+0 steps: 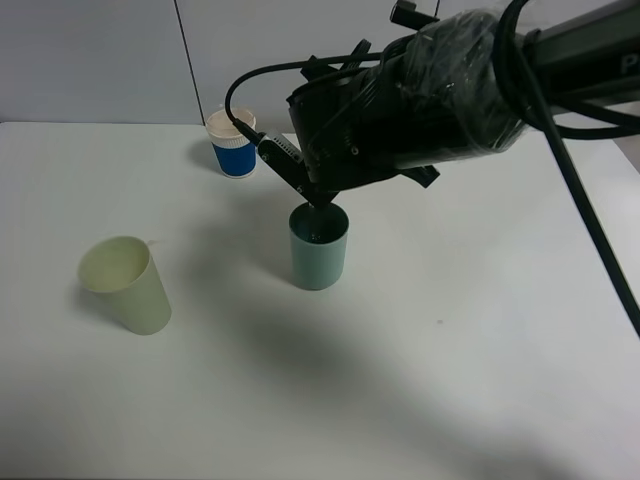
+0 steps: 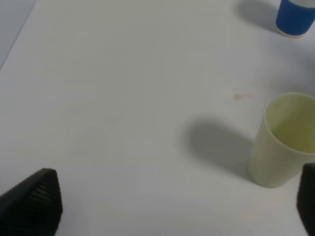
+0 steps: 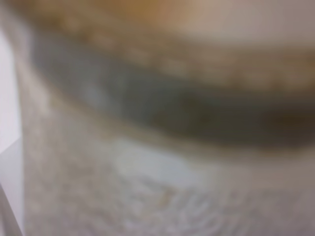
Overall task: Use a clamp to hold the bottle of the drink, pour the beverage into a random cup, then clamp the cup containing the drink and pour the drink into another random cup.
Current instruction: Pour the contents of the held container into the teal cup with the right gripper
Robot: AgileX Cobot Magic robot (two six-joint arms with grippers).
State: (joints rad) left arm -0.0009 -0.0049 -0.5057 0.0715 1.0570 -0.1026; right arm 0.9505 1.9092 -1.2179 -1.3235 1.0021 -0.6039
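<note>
The teal-green cup [image 1: 318,247] stands upright at the table's middle. My right arm's bulky black wrist [image 1: 400,110] hangs tilted right over its mouth and hides the fingers and the bottle from above. A blurred clear plastic bottle [image 3: 157,162] with a brown tint of beverage [image 3: 113,12] fills the right wrist view, pressed close in the shut gripper. I cannot tell whether liquid lies in the teal cup. The blue cup with the white rim [image 1: 233,145] [image 2: 295,17] stands behind it to the left. My left gripper [image 2: 172,209] is open over bare table, holding nothing.
A pale yellow-green cup [image 1: 128,285] [image 2: 283,142] stands at the front left, just beside my left gripper's one fingertip [image 2: 309,196]. Black cables [image 1: 580,190] trail from the right arm toward the right edge. The white table [image 1: 450,380] runs wide in front.
</note>
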